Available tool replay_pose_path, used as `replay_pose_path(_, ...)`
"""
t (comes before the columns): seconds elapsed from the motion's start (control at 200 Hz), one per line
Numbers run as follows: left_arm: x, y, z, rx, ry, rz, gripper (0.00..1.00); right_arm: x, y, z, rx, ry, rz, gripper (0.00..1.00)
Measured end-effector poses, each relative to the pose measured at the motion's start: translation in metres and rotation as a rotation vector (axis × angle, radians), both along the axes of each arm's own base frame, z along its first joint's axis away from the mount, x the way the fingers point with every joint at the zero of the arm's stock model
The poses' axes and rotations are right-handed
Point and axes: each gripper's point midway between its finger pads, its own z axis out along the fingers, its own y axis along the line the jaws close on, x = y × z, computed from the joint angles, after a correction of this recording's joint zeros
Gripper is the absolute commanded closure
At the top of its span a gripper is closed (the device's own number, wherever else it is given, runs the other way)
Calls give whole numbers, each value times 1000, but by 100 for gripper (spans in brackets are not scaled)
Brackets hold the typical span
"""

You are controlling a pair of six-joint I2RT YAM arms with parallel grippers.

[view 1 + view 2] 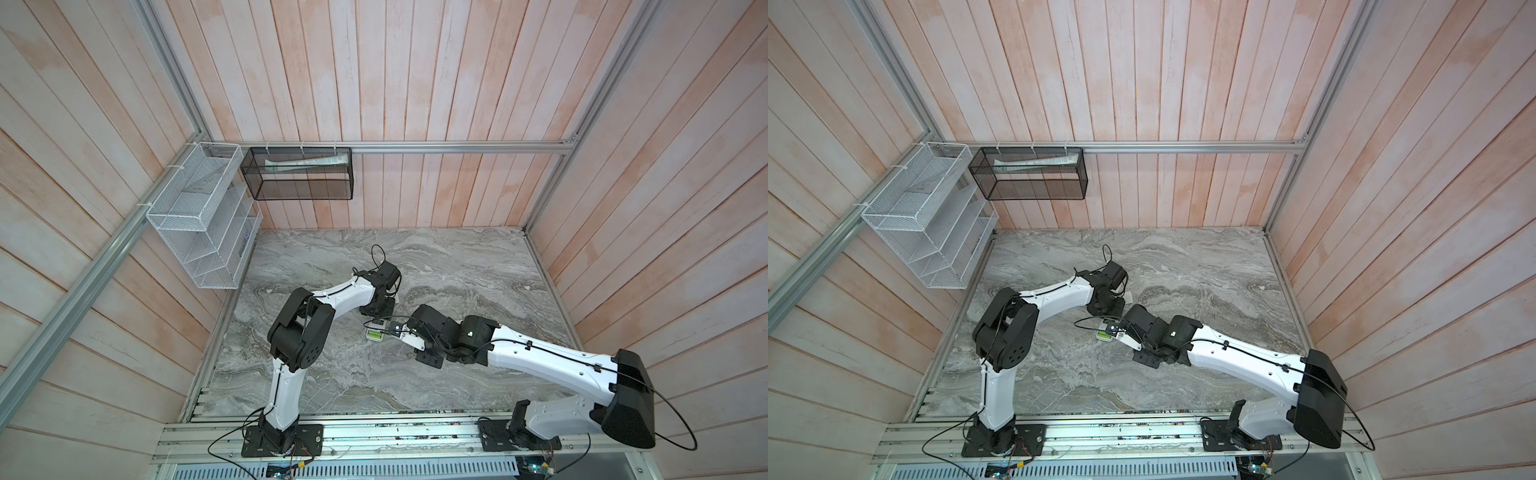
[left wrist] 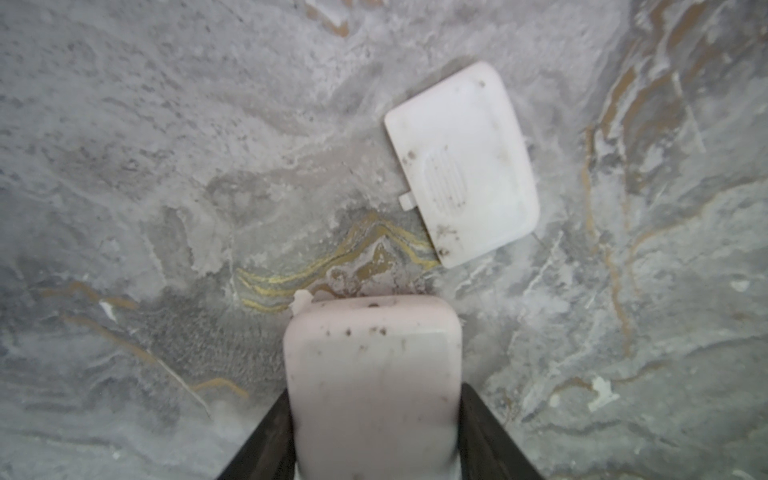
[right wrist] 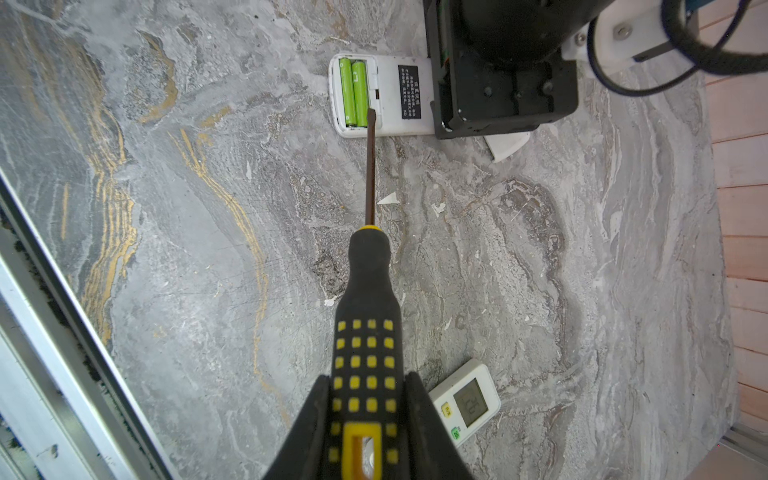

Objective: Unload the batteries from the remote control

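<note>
Batteries (image 3: pixel 354 92): two green, we see them seated in open bay of remote (image 3: pixel 388 124) on table (image 3: pixel 208 249) | right gripper (image 3: pixel 369 380) clamps screwdriver (image 3: pixel 368 332), tip at bay edge beside them | left gripper (image 2: pixel 376 390) pinches remote sides

Grey marble-patterned tabletop (image 1: pixel 457 266): white plastic remote control (image 3: pixel 399 95) lies face down near the middle. Two lime green cylindrical batteries (image 3: pixel 353 91) sit side by side in its open bay, at the front end. Black-and-yellow-handled screwdriver (image 3: pixel 370 332): tip at the bay's edge, just beside them. Flat white plastic battery cover (image 2: pixel 461 162) lies behind the remote, apart from it. Second white remote with a display (image 3: pixel 467 401) lies near the screwdriver's handle.
</note>
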Motion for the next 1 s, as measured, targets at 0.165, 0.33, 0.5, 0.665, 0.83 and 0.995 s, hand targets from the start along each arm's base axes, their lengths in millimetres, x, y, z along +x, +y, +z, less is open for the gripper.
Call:
replay_pose_path(0.165, 0, 1, 0, 12, -3, -3, 51, 0, -2, -5, -31, 1, 7, 100)
replay_pose_path(0.33, 0, 4, 1, 42, -4, -8, 51, -2, -5, -12, -72, 3, 17, 100)
replay_pose_path(0.5, -1, 6, 1, 59, -9, -11, 51, -1, -2, -9, -75, -11, 28, 100)
replay_pose_path(0.665, -1, 6, 1, 68, -11, -13, 51, 0, 3, -4, -61, -24, 42, 100)
replay_pose_path(0.83, -1, 6, 1, 73, -13, -13, 51, 1, 3, -6, -70, -29, 44, 100)
replay_pose_path(0.995, -1, 7, 1, 82, -15, -13, 51, 3, 3, -9, -86, -31, 40, 100)
